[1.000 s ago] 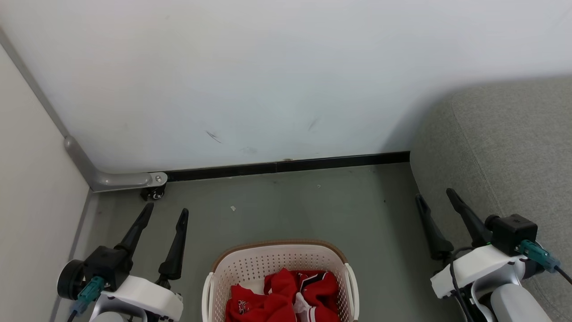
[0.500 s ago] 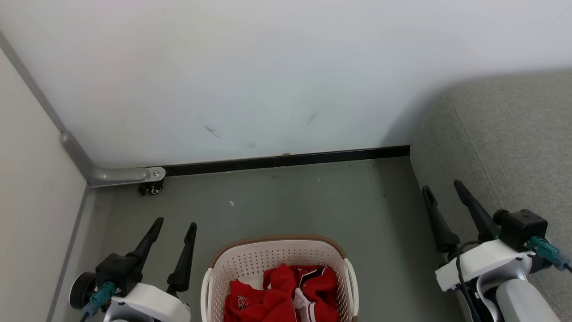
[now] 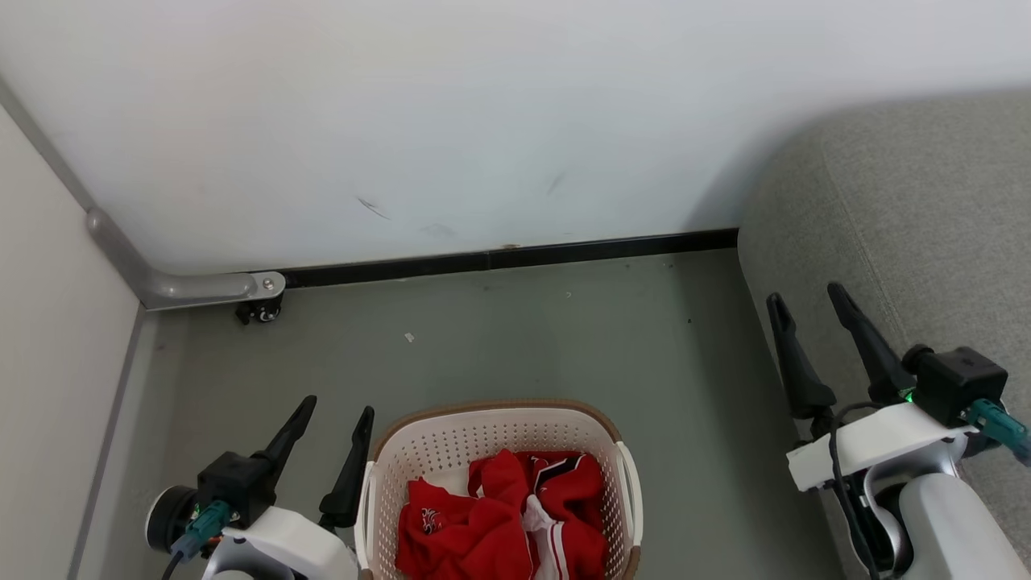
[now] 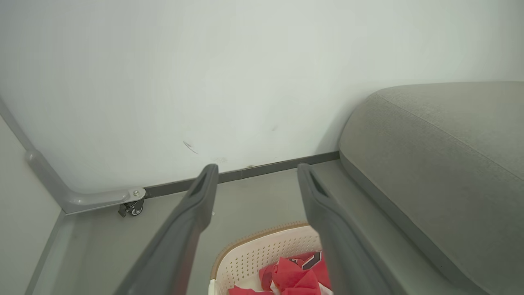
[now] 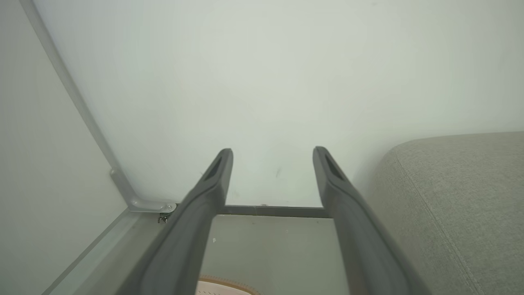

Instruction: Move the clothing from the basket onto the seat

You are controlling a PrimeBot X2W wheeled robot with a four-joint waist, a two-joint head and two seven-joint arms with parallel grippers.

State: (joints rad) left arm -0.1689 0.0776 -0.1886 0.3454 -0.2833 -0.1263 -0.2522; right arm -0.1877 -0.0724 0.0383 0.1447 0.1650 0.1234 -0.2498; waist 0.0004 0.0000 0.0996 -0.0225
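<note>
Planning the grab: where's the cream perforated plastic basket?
The basket sits bottom centre in the head view, beside the left gripper, left of the grey fabric seat.

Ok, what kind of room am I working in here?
Probably a staged home-style corner: a large grey fabric sofa cushion, an oval cream plastic laundry basket holding red sports clothing, and plain white partition walls with a small castor.

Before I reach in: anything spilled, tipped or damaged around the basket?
Nothing serious. The basket stands upright with the clothing crumpled inside, none over the visible rim. Only oddities: dark scuff marks on the wall and a small white scrap on the floor beyond the basket.
</note>
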